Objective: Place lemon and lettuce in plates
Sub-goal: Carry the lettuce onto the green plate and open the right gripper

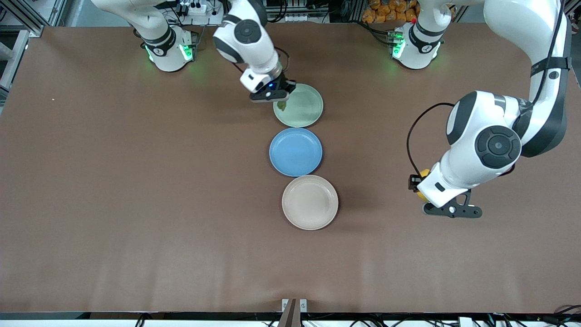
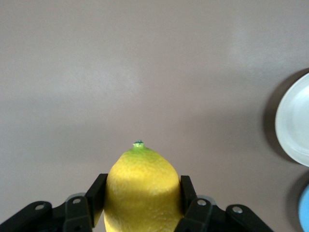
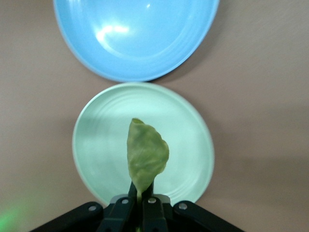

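Observation:
My right gripper (image 1: 280, 102) is shut on the lettuce (image 3: 146, 153), a dull-green leaf, and holds it over the edge of the mint green plate (image 1: 305, 107); that plate also shows in the right wrist view (image 3: 101, 145). A bit of the leaf shows in the front view (image 1: 282, 106). My left gripper (image 1: 420, 187) is shut on the yellow lemon (image 2: 141, 193) above the bare table, toward the left arm's end, beside the beige-cream plate (image 1: 310, 202). Only a sliver of the lemon (image 1: 423, 174) shows in the front view. The cream plate's rim shows in the left wrist view (image 2: 292, 123).
A blue plate (image 1: 295, 151) lies between the mint plate and the cream plate, the three in a row down the table's middle. It also shows in the right wrist view (image 3: 135, 34). The brown table (image 1: 136, 181) spreads around them.

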Controlling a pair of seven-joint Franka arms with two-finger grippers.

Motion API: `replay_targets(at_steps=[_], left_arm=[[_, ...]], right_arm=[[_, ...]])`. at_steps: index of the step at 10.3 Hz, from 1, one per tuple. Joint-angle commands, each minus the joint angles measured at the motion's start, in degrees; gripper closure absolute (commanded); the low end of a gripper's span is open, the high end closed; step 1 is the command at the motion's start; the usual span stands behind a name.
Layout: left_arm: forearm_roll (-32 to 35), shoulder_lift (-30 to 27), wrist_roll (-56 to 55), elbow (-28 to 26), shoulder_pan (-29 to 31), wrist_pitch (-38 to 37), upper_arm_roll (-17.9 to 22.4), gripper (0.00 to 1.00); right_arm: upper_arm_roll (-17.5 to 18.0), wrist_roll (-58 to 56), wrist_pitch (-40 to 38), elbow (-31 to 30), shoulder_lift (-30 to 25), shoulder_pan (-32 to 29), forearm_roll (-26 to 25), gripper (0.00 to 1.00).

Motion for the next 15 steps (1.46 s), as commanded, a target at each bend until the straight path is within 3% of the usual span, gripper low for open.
replay_targets(at_steps=[1, 4, 6, 7, 8, 11, 13, 15], left_arm=[[-4.2, -1.5, -1.7, 2.1, 0.0, -5.5, -0.1, 1.00], [-8.0, -3.8, -2.6, 3.1, -1.4, -8.7, -0.4, 1.00], [-7.9, -3.9, -9.8, 3.1, -3.3, -8.6, -3.0, 1.00], [-7.8, -3.8, -13.7, 3.1, -3.7, -8.6, -4.9, 1.00], [-7.8, -3.9, -14.7, 3.1, -4.0, -8.6, -6.2, 1.00], [-7.8, -3.6, -24.5, 3.1, -6.2, -8.3, -10.5, 1.00], [-7.7, -3.7, -29.1, 3.1, -9.7, -8.1, -10.8, 1.00], [-7.6, -3.2, -34.3, 3.1, -13.9, -6.6, -10.8, 1.00]], right_arm=[[-0.2, 3.0, -0.9, 6.5, 6.8, 1.2, 0.1, 1.00], [-0.6, 3.1, -0.7, 6.9, 10.3, 4.3, -0.9, 1.00], [-1.8, 3.1, -0.8, 6.9, 11.2, 5.3, -1.0, 1.00], [-2.1, 3.2, -0.9, 7.2, 11.2, 5.3, -0.8, 0.43], [-2.1, 3.1, -1.4, 8.1, 11.2, 5.2, -0.8, 0.00], [-2.7, 3.1, -8.7, 11.7, 10.8, 4.7, -0.8, 0.00], [-2.7, 3.1, -10.7, 11.8, 9.0, 3.0, -0.7, 0.00], [-2.7, 2.6, -17.4, 11.8, 5.0, -0.2, -0.6, 0.00]])
